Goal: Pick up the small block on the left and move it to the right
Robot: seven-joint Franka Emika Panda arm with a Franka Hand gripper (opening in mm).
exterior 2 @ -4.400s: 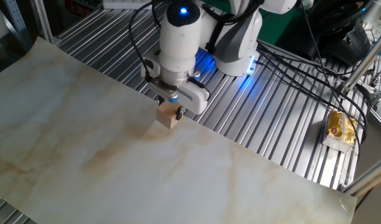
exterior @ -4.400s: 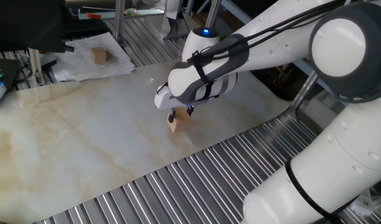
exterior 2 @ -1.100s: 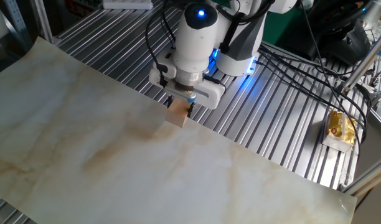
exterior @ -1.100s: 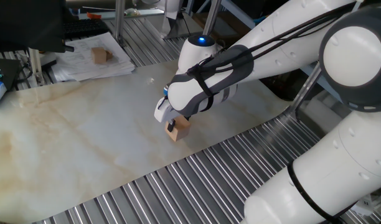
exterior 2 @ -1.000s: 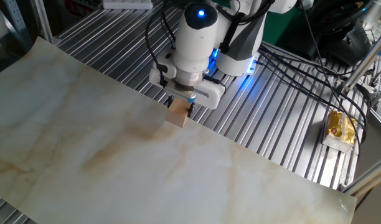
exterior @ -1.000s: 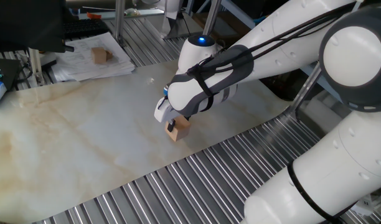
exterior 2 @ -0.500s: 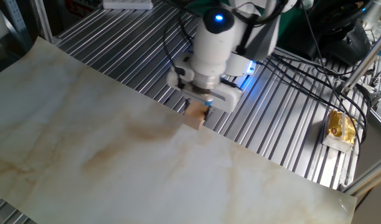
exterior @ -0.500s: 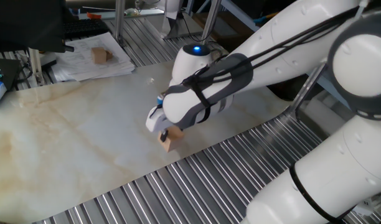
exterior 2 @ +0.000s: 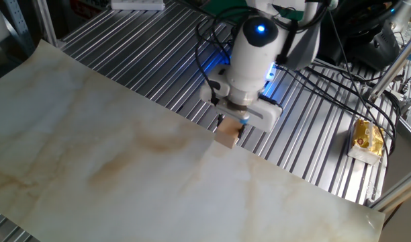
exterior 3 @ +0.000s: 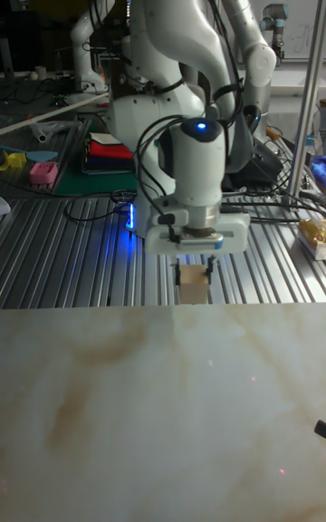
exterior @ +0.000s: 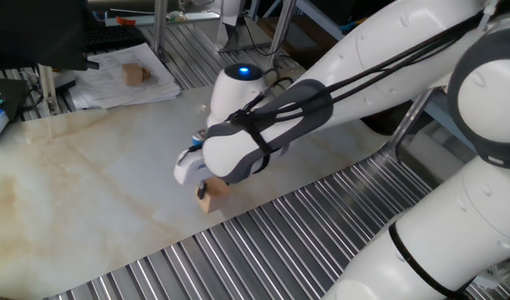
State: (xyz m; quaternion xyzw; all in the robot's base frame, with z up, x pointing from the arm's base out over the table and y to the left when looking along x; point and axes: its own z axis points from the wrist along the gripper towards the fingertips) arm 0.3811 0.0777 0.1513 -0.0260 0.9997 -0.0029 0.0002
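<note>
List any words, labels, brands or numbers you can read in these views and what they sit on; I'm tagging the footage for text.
None can be read.
The yellow packet on the metal slats carries print, too small and blurred to make out.
The papers under the darker cube show no legible writing.
The gripper and the small block it holds are unmarked.

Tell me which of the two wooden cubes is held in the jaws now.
The pale tan small block at the marble board's edge is held by the gripper. The darker brown cube sits apart on the papers, far behind.
</note>
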